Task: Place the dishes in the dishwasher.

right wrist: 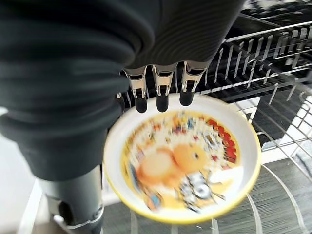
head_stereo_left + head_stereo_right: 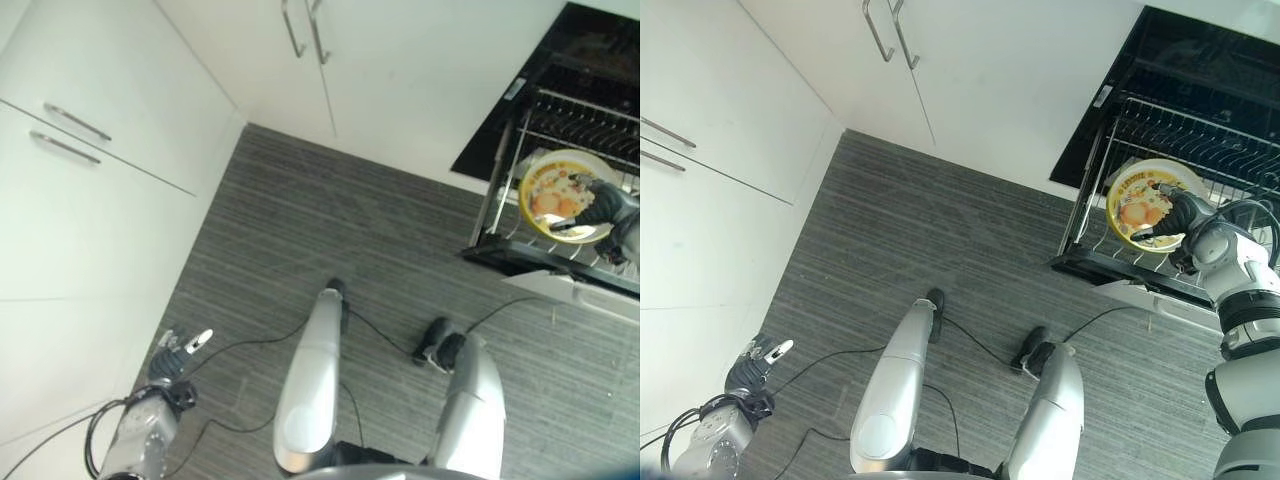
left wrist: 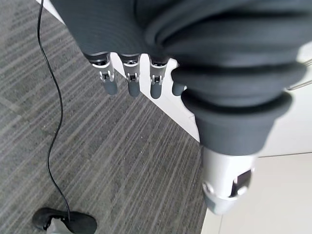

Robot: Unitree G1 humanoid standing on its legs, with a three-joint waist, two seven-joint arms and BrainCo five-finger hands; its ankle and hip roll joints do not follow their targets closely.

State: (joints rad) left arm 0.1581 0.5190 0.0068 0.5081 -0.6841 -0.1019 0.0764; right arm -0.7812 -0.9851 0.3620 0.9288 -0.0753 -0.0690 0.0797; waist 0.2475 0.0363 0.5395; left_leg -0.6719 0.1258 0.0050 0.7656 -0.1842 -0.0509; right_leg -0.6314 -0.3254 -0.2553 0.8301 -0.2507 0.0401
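The right hand (image 2: 1185, 215) is open over a plate (image 2: 1140, 205), fingers (image 1: 161, 100) spread and the plate's printed face turned up toward the head camera. The plate lies in the pulled-out rack (image 2: 1230, 150) of the dishwasher (image 2: 1180, 60); the hand is probably there so the plate can be tipped upright between the tines. The left hand (image 2: 180, 352) hangs idle over the floor (image 2: 330, 220) beside the cabinets (image 2: 90, 170), fingers straight, holding nothing

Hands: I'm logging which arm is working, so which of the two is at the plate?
The right hand, at the pulled-out dishwasher rack, is open above the yellow-rimmed plate. The left hand hangs with nothing in it, low beside the white cabinets.
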